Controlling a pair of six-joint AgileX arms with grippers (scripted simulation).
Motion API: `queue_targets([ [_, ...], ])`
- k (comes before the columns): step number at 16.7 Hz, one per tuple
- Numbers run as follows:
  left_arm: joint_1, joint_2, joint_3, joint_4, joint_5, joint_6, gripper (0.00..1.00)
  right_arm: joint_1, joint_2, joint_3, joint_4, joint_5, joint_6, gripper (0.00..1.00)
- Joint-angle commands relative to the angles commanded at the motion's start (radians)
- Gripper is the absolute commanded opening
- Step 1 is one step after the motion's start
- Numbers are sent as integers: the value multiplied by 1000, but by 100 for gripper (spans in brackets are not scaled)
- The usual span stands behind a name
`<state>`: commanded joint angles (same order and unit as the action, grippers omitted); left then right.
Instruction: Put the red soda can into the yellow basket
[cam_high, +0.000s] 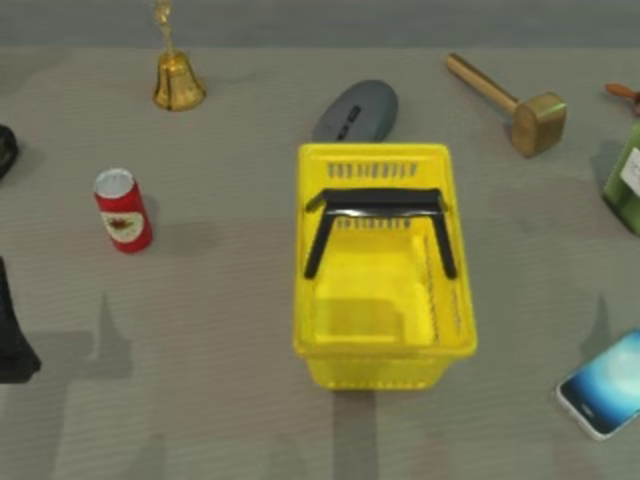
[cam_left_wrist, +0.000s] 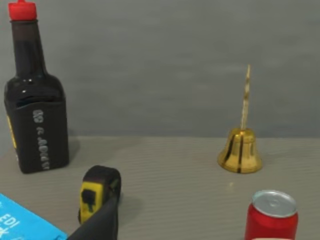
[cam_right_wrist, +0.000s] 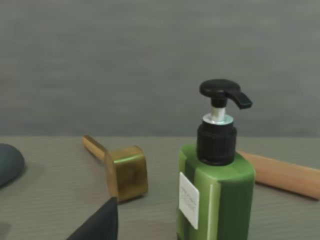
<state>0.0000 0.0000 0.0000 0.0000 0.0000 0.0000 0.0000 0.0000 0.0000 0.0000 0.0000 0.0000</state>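
Grey table (cam_high: 240, 300): can (cam_high: 123, 209) stood upright at far left, well apart from the basket (cam_high: 380, 345) at centre. Neither claw's state could I tell; both arms sat parked.

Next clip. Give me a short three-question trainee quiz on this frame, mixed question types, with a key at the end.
1. True or false: the red soda can already lies inside the yellow basket.
2. Multiple choice: what sits just beyond the basket's far rim in the top view? A) the grey mouse B) the brass bell C) the phone
3. Fill in: the green pump bottle stands at the table's ____ edge, near the mallet.

Key: 1 false, the can stands upright on the table left of the basket, which holds nothing; 2 A; 3 right.
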Motion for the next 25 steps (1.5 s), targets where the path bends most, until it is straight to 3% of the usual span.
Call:
queue_targets([
  [5,-12,62,61,-44,7,27,100,0,0,0,0,0,0,100],
  [9,-38,292,277,-188,15,110,100,0,0,0,0,0,0,100],
  [25,-125,1939,1660,-1068,-1,577,100,0,0,0,0,0,0,100],
])
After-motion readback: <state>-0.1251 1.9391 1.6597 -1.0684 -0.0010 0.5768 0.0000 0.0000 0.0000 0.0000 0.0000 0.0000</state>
